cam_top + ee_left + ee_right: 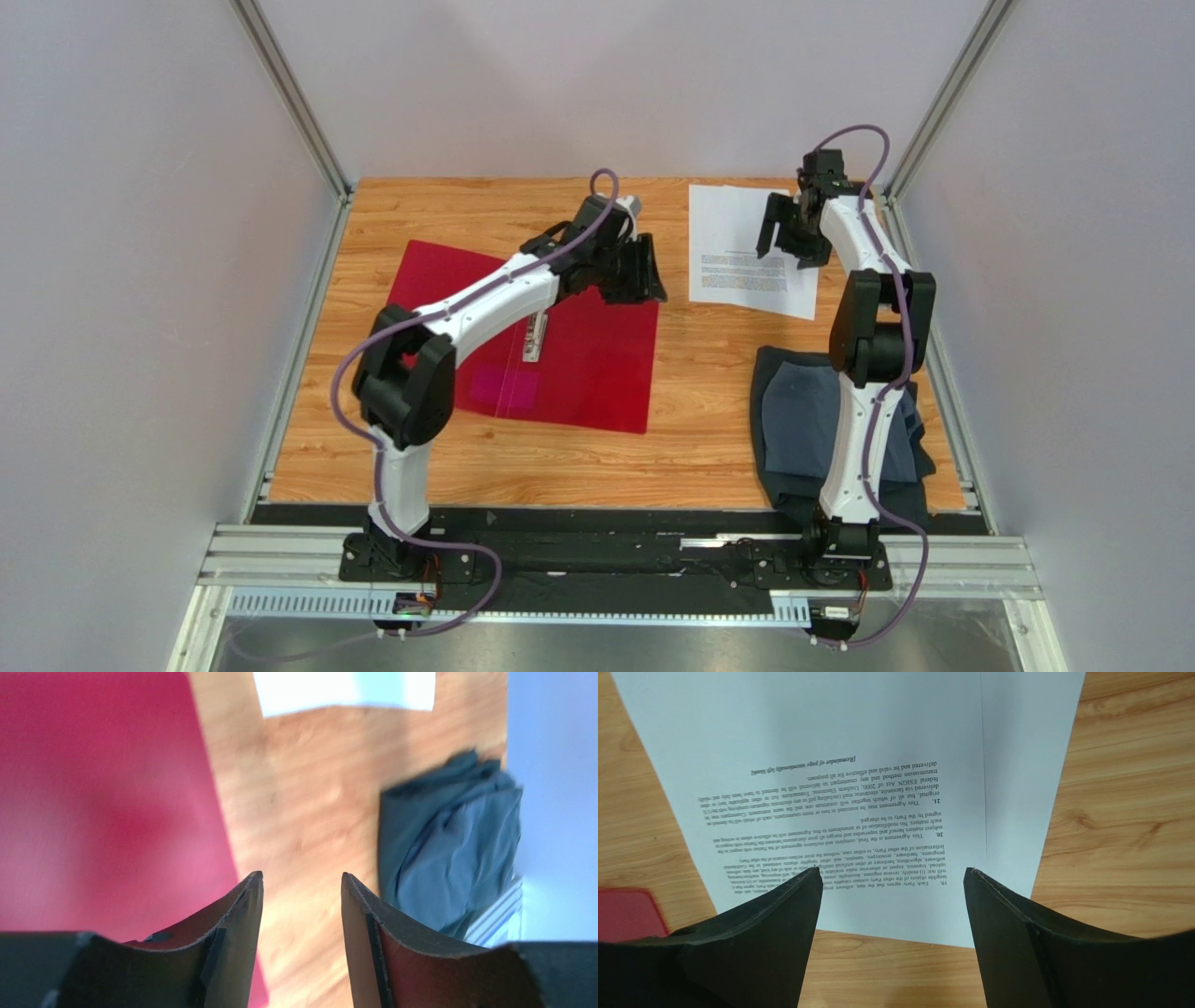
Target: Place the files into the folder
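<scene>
The red folder (589, 367) lies open and flat on the left half of the wooden table, its metal clip (535, 340) showing inside. The files (744, 259), white printed sheets, lie stacked and slightly offset at the back right. My left gripper (643, 272) hovers open at the folder's far right corner; in its wrist view the left gripper (300, 876) holds nothing, with the folder (98, 798) to its left and the files (344, 689) ahead. My right gripper (788, 235) hangs open over the files; in its wrist view the right gripper (893, 870) is empty above the files (829, 777).
A dark grey-blue folded cloth (821, 420) lies at the front right under the right arm, also seen as the cloth (449, 854) from the left wrist. Grey walls and metal frame rails close in the table (701, 420) on three sides.
</scene>
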Robot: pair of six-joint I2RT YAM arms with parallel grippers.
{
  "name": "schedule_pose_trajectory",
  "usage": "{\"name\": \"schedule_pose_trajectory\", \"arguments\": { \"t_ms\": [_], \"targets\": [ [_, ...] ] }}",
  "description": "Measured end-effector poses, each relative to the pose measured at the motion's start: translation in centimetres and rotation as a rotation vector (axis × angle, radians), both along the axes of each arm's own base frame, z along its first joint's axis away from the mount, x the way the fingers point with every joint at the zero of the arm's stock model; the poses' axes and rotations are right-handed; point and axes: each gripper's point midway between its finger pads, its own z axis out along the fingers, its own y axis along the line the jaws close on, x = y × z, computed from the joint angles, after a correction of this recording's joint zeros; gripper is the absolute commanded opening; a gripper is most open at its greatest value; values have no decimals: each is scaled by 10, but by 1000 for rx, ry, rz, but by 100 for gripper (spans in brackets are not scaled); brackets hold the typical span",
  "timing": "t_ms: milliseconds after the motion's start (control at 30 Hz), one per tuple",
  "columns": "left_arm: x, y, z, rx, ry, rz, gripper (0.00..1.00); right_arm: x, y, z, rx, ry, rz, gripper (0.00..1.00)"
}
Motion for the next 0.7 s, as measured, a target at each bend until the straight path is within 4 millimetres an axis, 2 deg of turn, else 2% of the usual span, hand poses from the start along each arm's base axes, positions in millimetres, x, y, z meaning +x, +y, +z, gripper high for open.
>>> {"name": "schedule_pose_trajectory", "arguments": {
  "t_ms": [133, 267, 433, 567, 700],
  "targets": [
    [43, -35, -12, -35, -22, 25, 50, -1, -2, -28, 38, 51, 17, 78],
    [70, -59, -33, -68, -47, 55, 45, 2, -8, -35, 26, 54, 22, 79],
    [89, -91, -59, -137, -59, 91, 40, 7, -14, -33, -7, 29, 44, 79],
    [105, -122, -62, -222, -71, 120, 34, 12, -12, -32, -4, 8, 59, 79],
    [112, -139, -66, -270, -56, 170, 33, 13, -10, -36, 4, 0, 67, 79]
  ]
}}
